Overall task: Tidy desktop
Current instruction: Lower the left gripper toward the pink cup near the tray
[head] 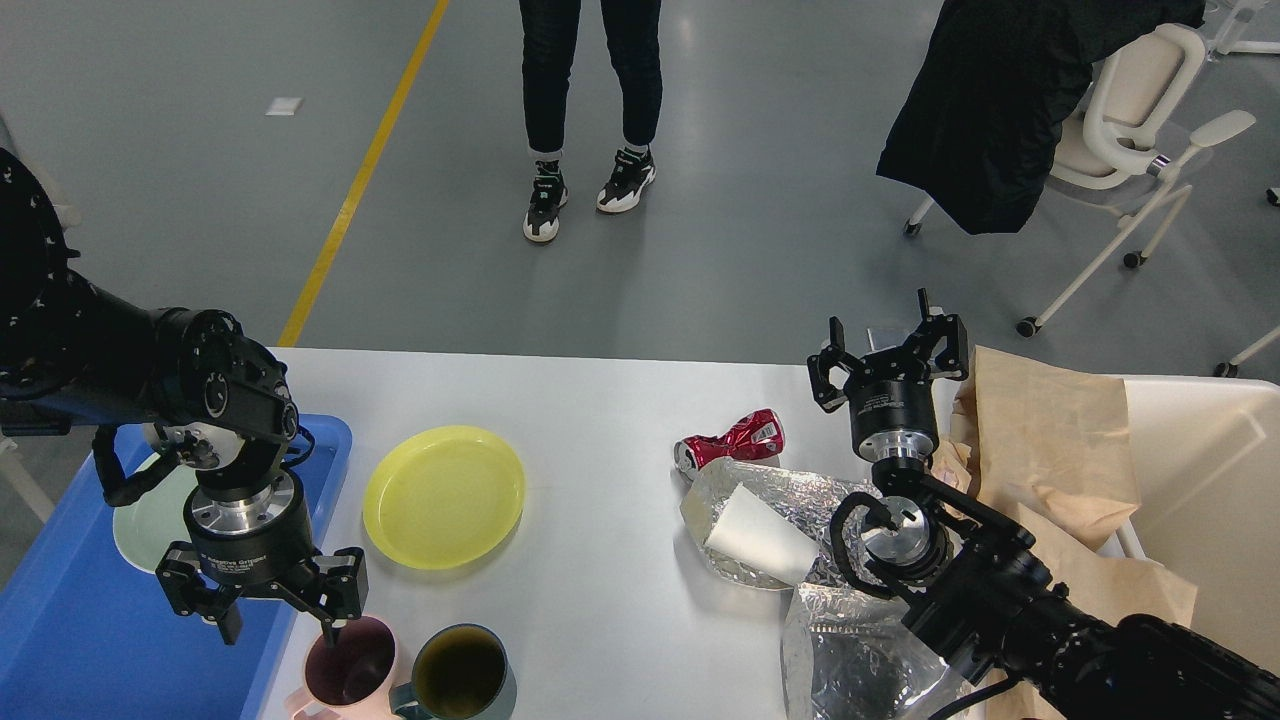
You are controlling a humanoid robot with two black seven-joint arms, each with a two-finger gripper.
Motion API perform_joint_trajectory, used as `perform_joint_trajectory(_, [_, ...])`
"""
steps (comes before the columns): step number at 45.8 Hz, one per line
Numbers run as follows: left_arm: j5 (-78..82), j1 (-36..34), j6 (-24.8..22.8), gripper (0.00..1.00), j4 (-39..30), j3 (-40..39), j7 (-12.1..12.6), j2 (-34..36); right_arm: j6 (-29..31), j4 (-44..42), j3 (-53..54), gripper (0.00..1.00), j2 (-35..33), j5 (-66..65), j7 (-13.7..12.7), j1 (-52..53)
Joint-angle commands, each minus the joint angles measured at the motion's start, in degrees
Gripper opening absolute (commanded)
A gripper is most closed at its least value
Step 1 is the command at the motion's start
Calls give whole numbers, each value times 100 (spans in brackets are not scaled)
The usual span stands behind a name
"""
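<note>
The white desktop point(600, 420) carries a yellow plate point(444, 497), a pink mug point(350, 665) and a dark green mug point(460, 675) at the front edge. A crushed red can point(730, 440) and a white paper cup point(755, 535) on crumpled foil point(800, 500) lie at the right. My left gripper point(280, 630) is open and points down, its right finger just above the pink mug's rim. Farther back, my right gripper point(885, 335) is open and empty, right of the can.
A blue tray point(60, 620) at the left holds a pale green plate point(145, 520). Brown paper point(1050, 450) drapes over a cream bin point(1210, 480) at the right. More foil point(860, 650) lies near the front. A person point(590, 100) stands beyond the table, beside a chair point(1130, 120) with a black coat.
</note>
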Motion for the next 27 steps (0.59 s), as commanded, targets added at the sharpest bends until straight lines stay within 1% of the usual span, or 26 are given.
perform_joint_trajectory(1, [2,42,77,81,-39,0,176,-10,0,-1,0,100,-1,7,0,0])
perform_joint_trajectory(6, [2,147,191,76,-47,-9,194,-10,0,-1,0,100,8,-2,0,0])
perform_joint_trajectory(15, [-7,226,613,75,-232,-9,194,-10,0,-1,0,100,-1,-2,0,0])
perform_joint_trajectory(20, [-7,253,815,71,-311,-35,194,-10,0,-1,0,100,8,-2,0,0])
perform_joint_trajectory(27, [-16,305,930,66,-372,-132,194,-28,0,-1,0,100,-1,-2,0,0])
